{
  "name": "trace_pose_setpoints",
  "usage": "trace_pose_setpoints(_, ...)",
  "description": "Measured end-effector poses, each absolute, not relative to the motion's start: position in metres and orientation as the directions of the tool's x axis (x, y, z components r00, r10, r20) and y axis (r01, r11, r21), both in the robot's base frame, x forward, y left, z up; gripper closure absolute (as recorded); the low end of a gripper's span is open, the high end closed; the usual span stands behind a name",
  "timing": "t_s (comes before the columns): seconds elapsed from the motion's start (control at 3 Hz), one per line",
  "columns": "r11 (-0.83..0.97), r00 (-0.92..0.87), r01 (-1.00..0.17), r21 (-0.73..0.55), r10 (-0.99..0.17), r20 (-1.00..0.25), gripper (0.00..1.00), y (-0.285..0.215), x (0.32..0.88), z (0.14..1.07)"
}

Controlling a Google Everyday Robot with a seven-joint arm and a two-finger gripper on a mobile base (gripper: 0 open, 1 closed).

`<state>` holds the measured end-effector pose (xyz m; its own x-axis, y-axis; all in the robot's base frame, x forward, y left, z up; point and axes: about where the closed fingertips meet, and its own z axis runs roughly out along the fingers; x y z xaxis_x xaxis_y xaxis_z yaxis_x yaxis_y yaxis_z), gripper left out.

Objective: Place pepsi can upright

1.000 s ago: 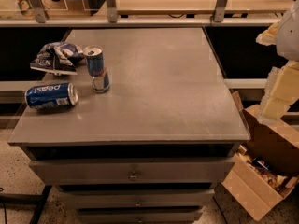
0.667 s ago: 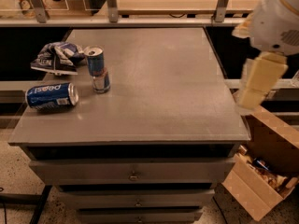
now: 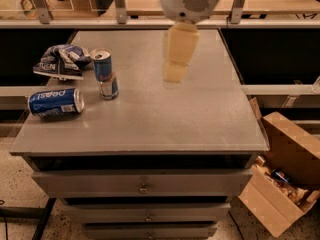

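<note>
The pepsi can (image 3: 55, 102) is dark blue with white lettering. It lies on its side near the left front corner of the grey cabinet top (image 3: 190, 119), silver end facing right. My gripper (image 3: 175, 73) hangs from the white and cream arm over the middle back of the top. It is well to the right of the can and apart from it, and holds nothing that I can see.
A slim blue-and-silver can (image 3: 105, 74) stands upright just right of and behind the pepsi can. A crumpled blue-and-white snack bag (image 3: 61, 61) lies at the back left. An open cardboard box (image 3: 282, 184) sits on the floor at the right. Drawers (image 3: 144, 186) face front.
My arm has swung from the right edge of the view leftward to over the middle back of the top. The cans and the bag have not moved.
</note>
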<state>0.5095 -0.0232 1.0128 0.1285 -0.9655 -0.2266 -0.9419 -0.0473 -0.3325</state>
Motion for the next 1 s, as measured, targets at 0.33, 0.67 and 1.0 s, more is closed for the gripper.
trace_pose_setpoints(0.33, -0.161, 0.248, -0.919, -0.361, -0.946, -0.209, 0.0, 0.053, 0.516, 1.019)
trace_pose_setpoints(0.67, -0.254, 0.326, -0.898, -0.359, -0.933, -0.155, 0.0, 0.114, 0.511, 1.005)
trace_pose_setpoints(1.0, -0.327, 0.378, -0.885, -0.331, -0.92, -0.101, 0.0, 0.17, 0.502, 0.977)
